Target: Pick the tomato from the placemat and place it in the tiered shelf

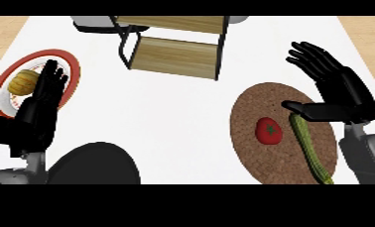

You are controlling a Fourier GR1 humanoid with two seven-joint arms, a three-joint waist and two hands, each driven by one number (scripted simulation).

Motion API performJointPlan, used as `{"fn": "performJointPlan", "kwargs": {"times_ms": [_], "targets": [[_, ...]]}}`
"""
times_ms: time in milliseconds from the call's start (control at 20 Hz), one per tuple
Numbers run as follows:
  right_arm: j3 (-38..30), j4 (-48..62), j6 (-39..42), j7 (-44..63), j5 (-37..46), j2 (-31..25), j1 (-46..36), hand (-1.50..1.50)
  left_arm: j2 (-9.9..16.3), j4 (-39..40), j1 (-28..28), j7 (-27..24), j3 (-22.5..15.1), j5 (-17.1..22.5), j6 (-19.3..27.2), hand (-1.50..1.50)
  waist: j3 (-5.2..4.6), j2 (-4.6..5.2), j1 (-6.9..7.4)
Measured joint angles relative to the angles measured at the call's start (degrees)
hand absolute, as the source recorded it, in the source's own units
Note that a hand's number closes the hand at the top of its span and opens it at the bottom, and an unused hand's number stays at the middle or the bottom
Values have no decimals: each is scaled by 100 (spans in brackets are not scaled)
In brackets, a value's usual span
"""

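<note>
Resting untouched, the red tomato (269, 130) lies on the round brown cork placemat (285, 133), beside a long green cucumber (310, 150). Pick not begun; carry and placing in the wooden tiered shelf with black metal frame (176, 42) all remain. Right hand (336, 92) hovers over the mat's far edge, fingers spread, holding nothing. Left hand (38, 107) rests open at the left, partly hiding an orange-rimmed plate (71, 65). Shelf top cut off; black round object (95, 164) on the white surface (183, 117) unidentifiable.
</note>
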Motion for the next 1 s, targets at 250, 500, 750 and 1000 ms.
{"fn": "performJointPlan", "kwargs": {"times_ms": [250, 500, 750, 1000], "targets": [[165, -591, 873, 434, 249, -998, -16, -150, -120, -74, -43, 145, -113, -89, 87, 0, -8, -21, -12], [503, -1461, 1323, 1277, 756, -1911, -202, -150, -147, -98, -83, 201, -96, -107, 111, 0, -17, -38, -14], [1054, -2176, 1355, 2242, 1813, -2481, -556, -150, -220, -124, -95, 227, -190, -201, 147, 0, -22, -30, 49], [1716, -2757, 1298, 3626, 2547, -2369, -873, -150, -299, -107, -105, 226, -218, -255, 130, 0, -17, -12, 89]]}}
